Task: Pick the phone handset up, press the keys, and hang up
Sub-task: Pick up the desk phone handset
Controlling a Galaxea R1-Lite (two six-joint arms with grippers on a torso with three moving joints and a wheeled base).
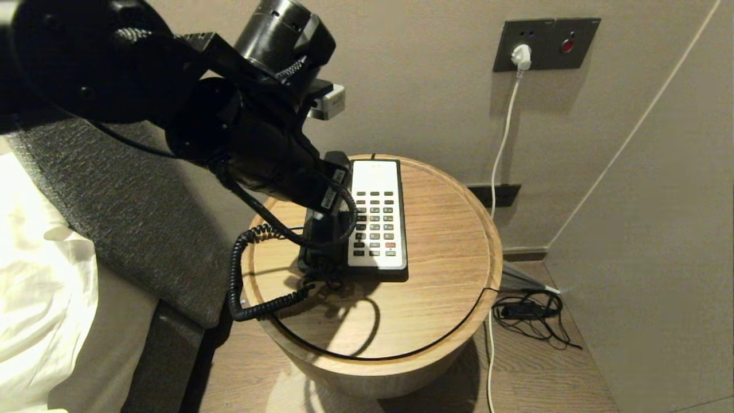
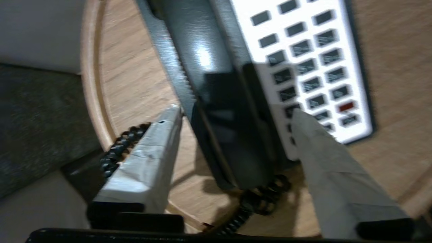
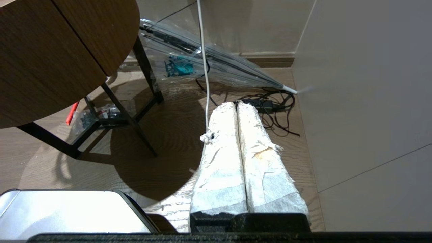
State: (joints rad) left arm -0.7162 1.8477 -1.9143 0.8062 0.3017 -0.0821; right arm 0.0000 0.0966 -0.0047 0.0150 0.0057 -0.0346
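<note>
The black phone handset [image 2: 206,60] lies in the left side of the phone base, with its coiled cord [image 1: 235,269] looping off the table's left edge. The keys [image 1: 375,221] are dark buttons on the white faceplate, with one red button [image 1: 390,245] low down; they also show in the left wrist view [image 2: 303,60]. My left gripper [image 2: 235,111] is open and hangs over the handset's lower half, one finger on each side, not touching it. In the head view my own arm hides it and most of the handset [image 1: 337,162]. My right gripper [image 3: 236,104] is shut and empty, parked low above the floor.
The phone stands on a round wooden side table [image 1: 436,298]. A grey upholstered bed side [image 1: 114,201] is close on the left. A wall socket with a white plug [image 1: 520,57] is behind. Cables [image 1: 530,312] and a clear umbrella [image 3: 209,64] lie on the floor at the right.
</note>
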